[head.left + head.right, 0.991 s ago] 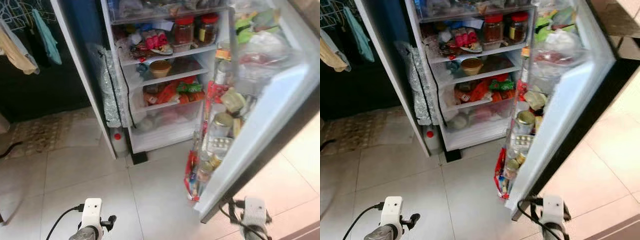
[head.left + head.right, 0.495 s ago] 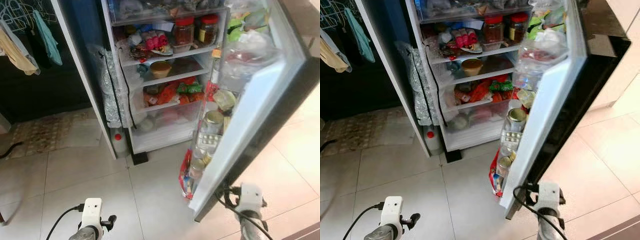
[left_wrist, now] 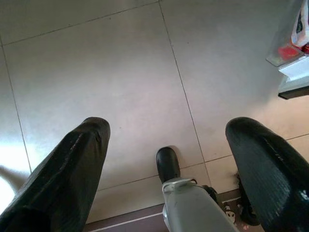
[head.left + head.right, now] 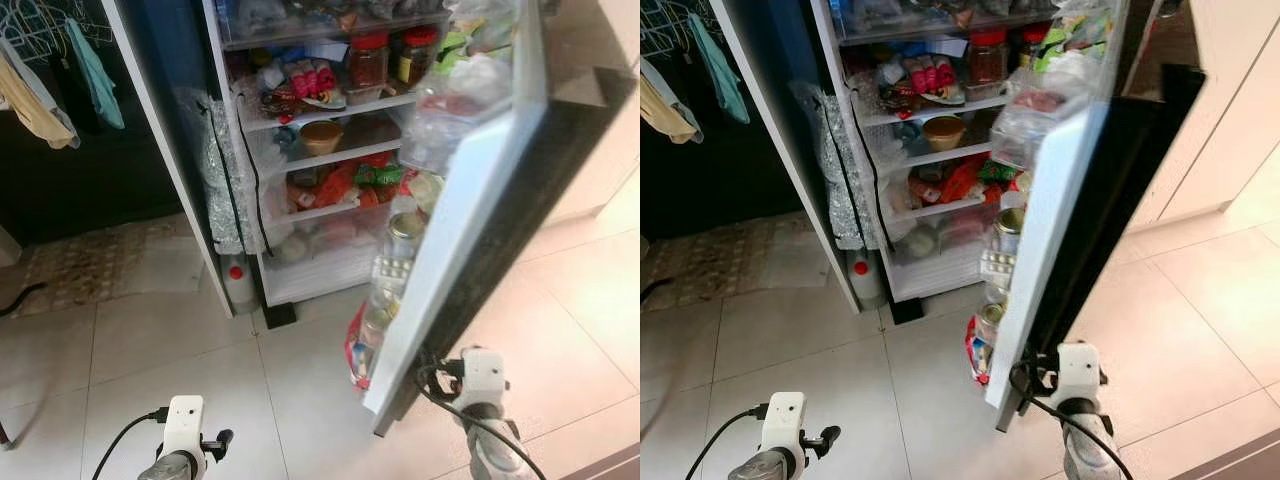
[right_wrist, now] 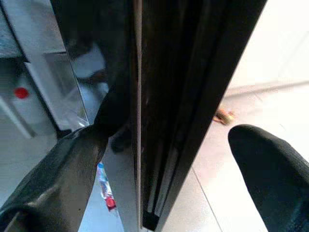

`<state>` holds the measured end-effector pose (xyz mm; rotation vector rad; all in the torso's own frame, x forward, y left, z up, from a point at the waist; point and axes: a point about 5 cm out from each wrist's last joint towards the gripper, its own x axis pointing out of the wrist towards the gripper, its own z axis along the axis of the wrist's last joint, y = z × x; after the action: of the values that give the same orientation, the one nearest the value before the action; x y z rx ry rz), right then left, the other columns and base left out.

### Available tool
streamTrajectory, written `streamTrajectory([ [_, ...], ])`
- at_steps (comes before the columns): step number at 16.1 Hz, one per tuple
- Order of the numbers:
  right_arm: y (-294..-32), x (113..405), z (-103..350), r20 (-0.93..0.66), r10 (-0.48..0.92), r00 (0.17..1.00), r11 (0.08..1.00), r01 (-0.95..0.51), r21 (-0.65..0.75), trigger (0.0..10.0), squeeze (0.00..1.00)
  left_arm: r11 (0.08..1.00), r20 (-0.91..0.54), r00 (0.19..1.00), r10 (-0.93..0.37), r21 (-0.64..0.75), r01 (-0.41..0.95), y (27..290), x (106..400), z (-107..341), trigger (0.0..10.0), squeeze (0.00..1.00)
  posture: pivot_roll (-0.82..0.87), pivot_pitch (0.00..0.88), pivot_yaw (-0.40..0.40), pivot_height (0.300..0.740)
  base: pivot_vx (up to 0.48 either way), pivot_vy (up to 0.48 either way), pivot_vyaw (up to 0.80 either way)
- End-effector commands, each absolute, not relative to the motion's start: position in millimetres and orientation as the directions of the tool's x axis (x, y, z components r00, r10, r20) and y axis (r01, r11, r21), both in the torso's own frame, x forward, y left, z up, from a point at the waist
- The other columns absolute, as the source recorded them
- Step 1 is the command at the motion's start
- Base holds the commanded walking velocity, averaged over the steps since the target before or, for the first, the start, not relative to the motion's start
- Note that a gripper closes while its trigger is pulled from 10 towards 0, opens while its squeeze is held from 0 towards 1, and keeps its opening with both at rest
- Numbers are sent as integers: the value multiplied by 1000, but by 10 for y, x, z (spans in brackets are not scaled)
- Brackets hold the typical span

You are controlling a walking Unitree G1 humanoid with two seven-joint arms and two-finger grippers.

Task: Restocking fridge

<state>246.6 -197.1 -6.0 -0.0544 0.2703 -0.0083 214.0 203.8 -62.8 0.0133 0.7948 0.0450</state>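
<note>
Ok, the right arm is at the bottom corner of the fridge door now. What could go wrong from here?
The door bins look crammed, with packets hanging near the bottom, so a hard swing could shake items out. The right end effector is against the outer side of the fridge door; a finger that got round to the inner side could get pinched against the cabinet. The left end effector hangs open above the floor.

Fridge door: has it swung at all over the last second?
Yes. The fridge door has swung toward closing, now covering more of the fridge shelves, with the right gripper at its bottom edge.
</note>
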Motion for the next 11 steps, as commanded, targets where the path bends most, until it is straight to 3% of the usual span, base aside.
streamTrajectory([
  [1,-1958,2655,198,-149,34,988,998,-40,-39,10000,0,999,-704,709,43,30,-32,2036,2156,-616,10000,0,-203,49,16,740,0,0,0],
  [11,-1914,2941,985,91,311,946,950,-307,-61,10000,0,999,-694,719,43,23,-37,2013,2173,-607,10000,0,-202,52,7,740,0,0,0],
])
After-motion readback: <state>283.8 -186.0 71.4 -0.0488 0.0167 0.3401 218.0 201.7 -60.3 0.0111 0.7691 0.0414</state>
